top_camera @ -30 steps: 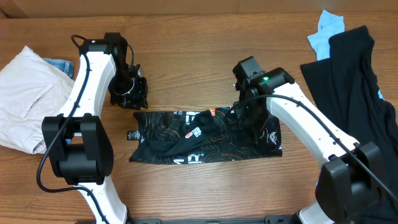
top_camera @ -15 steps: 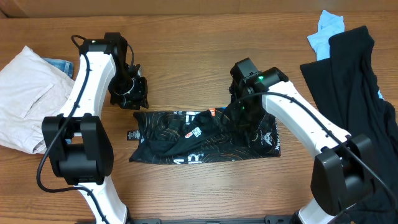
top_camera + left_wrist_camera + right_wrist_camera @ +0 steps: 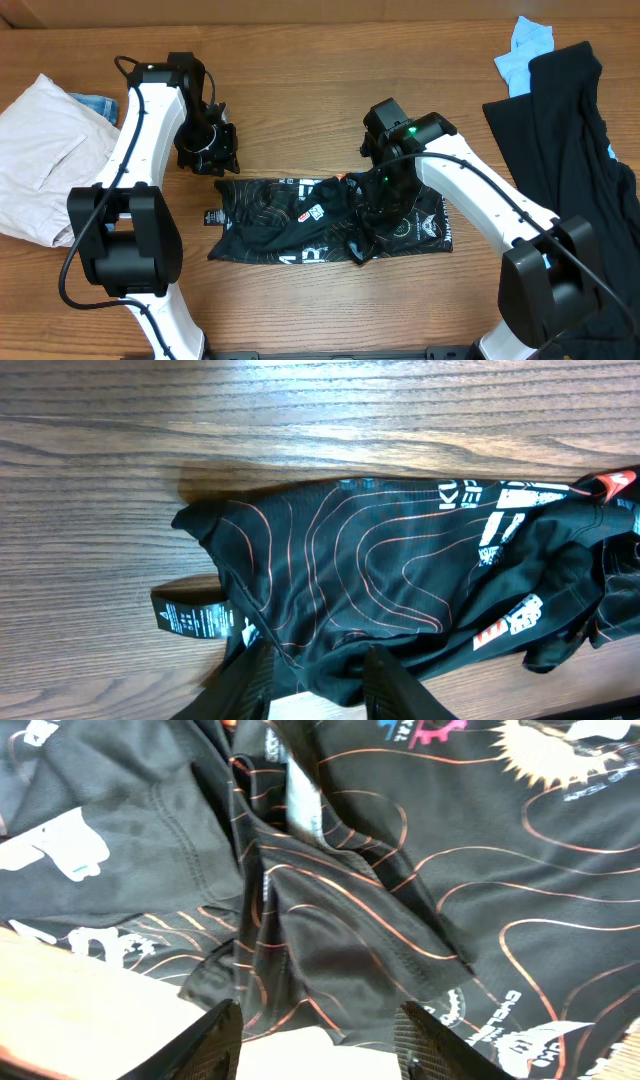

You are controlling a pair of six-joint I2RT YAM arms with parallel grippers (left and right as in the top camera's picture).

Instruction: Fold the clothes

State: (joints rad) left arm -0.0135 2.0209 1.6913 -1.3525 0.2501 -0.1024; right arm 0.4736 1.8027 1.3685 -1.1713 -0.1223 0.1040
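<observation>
The clothes in play are one black jersey (image 3: 300, 225) with white lettering and thin orange wavy lines. It lies as a long folded strip across the table's middle. A loose fold bunches up near its centre (image 3: 330, 930). My right gripper (image 3: 385, 200) hovers over the strip's right half, its jaws wide apart (image 3: 318, 1010) and holding nothing. My left gripper (image 3: 212, 160) sits just beyond the strip's upper left corner. In the left wrist view its fingers (image 3: 255, 675) stand apart above the jersey's edge (image 3: 360, 570), gripping nothing that shows. A black care label (image 3: 190, 618) sticks out at the left end.
A pale crumpled garment (image 3: 40, 150) with a bit of blue denim (image 3: 95, 103) lies at the far left. A large black garment (image 3: 570, 130) and a light blue cloth (image 3: 525, 45) lie at the right. Bare wood runs along the front and back edges.
My right gripper has opened and let go of the jersey, shifting slightly left. The released fabric has slumped into a fold near the strip's front edge. The left arm has stayed in place.
</observation>
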